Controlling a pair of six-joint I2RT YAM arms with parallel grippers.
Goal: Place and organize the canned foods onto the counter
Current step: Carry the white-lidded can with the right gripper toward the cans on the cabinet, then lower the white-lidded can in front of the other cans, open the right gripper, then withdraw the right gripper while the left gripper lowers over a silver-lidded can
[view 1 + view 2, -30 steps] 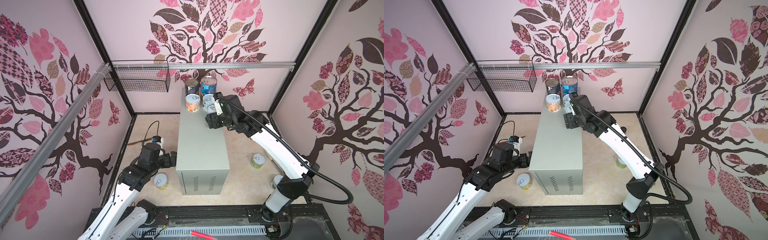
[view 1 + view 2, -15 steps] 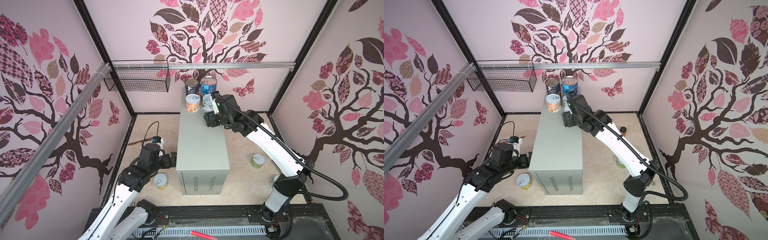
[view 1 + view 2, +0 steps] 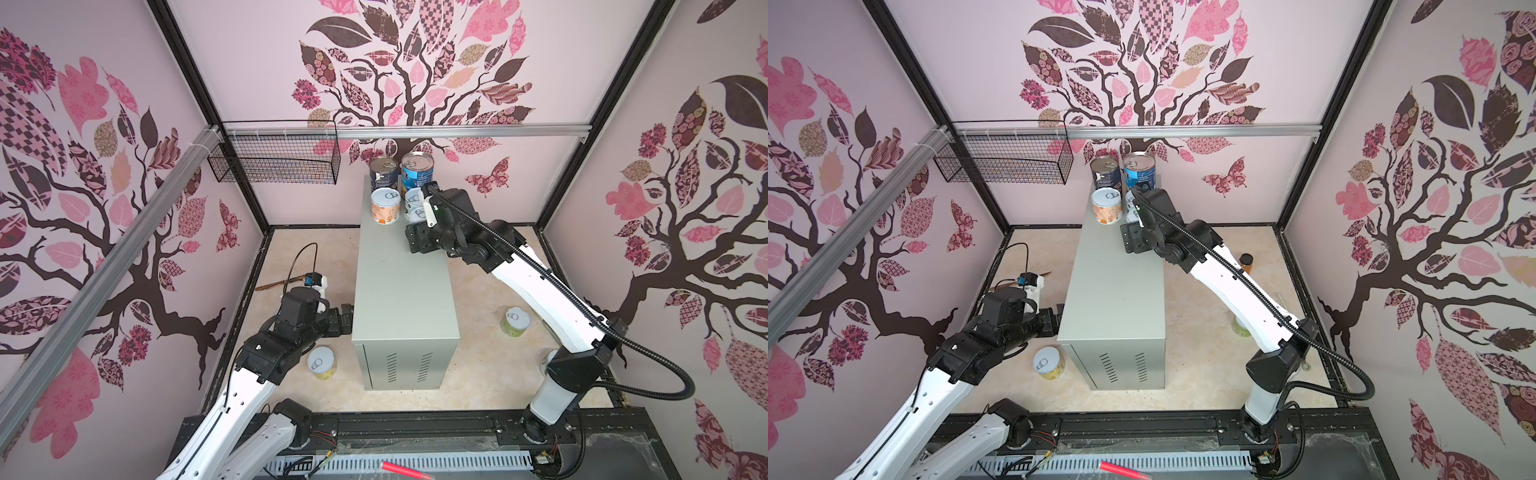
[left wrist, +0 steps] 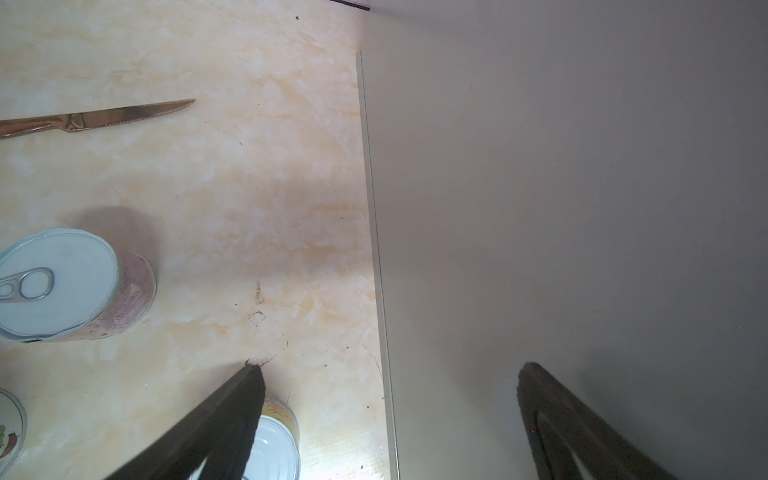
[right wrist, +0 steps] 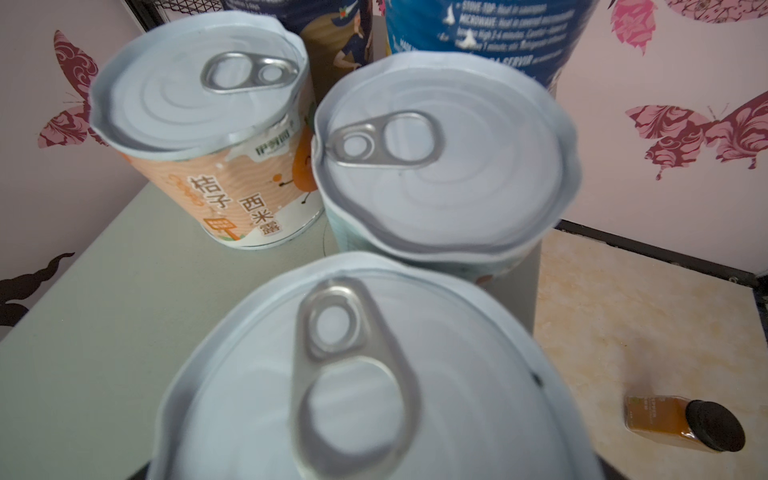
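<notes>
Grey table (image 3: 405,286): five tins crowd its far end, blue tin (image 3: 417,168) and dark tin (image 3: 383,174) rearmost, probably to spare room.
Right jaws: over the front short tin (image 5: 365,374) standing on the table; grip hidden, cannot tell.
Left jaws: spread, empty, beside the table's wall; yellow tin (image 4: 274,449) on the floor near them.

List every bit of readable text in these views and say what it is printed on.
"桔子": orange-label can.
"西米露": same can.
"STOVE-TOP: Heat in saucepan": blue tall can.
"MICROWAVE: Heat in covered": same can, next line down; the lines after it are too blurred to read.
Small logo near the top of the orange-label can: too blurred to read.
Amber jar label: too small to read.
In both top views, all print is too small to read.
</notes>
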